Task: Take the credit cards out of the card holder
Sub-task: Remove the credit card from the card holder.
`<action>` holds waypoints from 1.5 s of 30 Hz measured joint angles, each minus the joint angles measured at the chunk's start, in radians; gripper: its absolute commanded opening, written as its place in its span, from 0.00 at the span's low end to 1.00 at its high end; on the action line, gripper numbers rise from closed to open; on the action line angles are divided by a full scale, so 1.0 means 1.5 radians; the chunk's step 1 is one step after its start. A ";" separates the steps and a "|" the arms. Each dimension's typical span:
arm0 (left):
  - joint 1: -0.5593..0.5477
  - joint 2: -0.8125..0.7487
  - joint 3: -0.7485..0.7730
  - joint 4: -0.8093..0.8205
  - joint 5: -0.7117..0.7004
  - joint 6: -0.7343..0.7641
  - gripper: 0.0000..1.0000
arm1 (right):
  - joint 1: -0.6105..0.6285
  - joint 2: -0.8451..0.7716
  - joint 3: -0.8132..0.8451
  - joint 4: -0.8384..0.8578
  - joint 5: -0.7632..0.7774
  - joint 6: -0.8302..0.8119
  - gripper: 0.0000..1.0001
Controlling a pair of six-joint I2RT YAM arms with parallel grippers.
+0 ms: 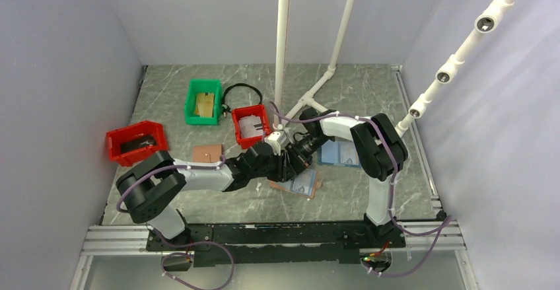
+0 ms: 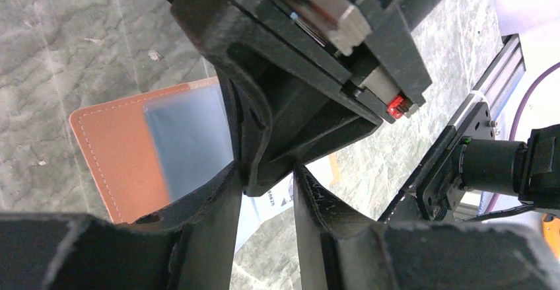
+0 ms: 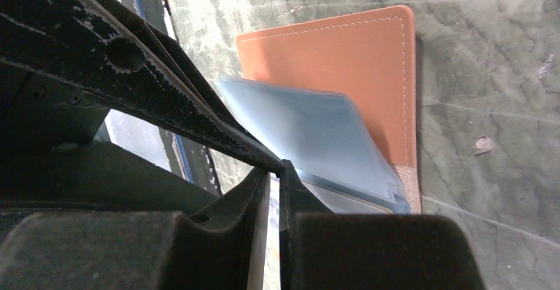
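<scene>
The card holder (image 1: 302, 185) lies open on the table, brown outside, with pale blue sleeves (image 3: 310, 128) fanned up. It also shows in the left wrist view (image 2: 112, 151) and the right wrist view (image 3: 343, 52). My right gripper (image 1: 295, 166) (image 3: 274, 171) points down at its near edge, its jaws almost together on what looks like a white credit card (image 2: 280, 201) with print. My left gripper (image 1: 284, 163) (image 2: 267, 184) is mostly shut. Its fingers (image 2: 221, 204) straddle the right gripper's tip just above the holder and hold nothing.
An all-blue bifold holder (image 1: 340, 152) lies right of the grippers. A flat brown piece (image 1: 207, 152) lies to the left. A red bin with cards (image 1: 251, 125), a green bin (image 1: 203, 102) and another red bin (image 1: 135, 141) stand behind. White pipes (image 1: 282, 52) rise at the centre back.
</scene>
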 measured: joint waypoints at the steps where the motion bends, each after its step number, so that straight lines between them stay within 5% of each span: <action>1: 0.001 0.002 0.000 0.001 0.000 -0.003 0.38 | 0.000 0.000 0.001 0.000 0.003 -0.001 0.00; 12: 0.005 0.019 0.003 -0.002 -0.006 -0.016 0.39 | -0.016 -0.005 0.000 0.006 0.026 0.012 0.03; 25: 0.030 0.027 -0.023 0.000 0.038 -0.054 0.42 | -0.053 -0.142 -0.070 0.029 0.078 0.001 0.12; 36: 0.056 0.067 -0.023 0.069 0.127 -0.131 0.42 | -0.060 -0.347 -0.265 0.104 0.103 -0.134 0.16; 45: 0.070 0.101 -0.021 0.090 0.161 -0.175 0.43 | -0.037 -0.349 -0.310 0.183 0.200 -0.200 0.14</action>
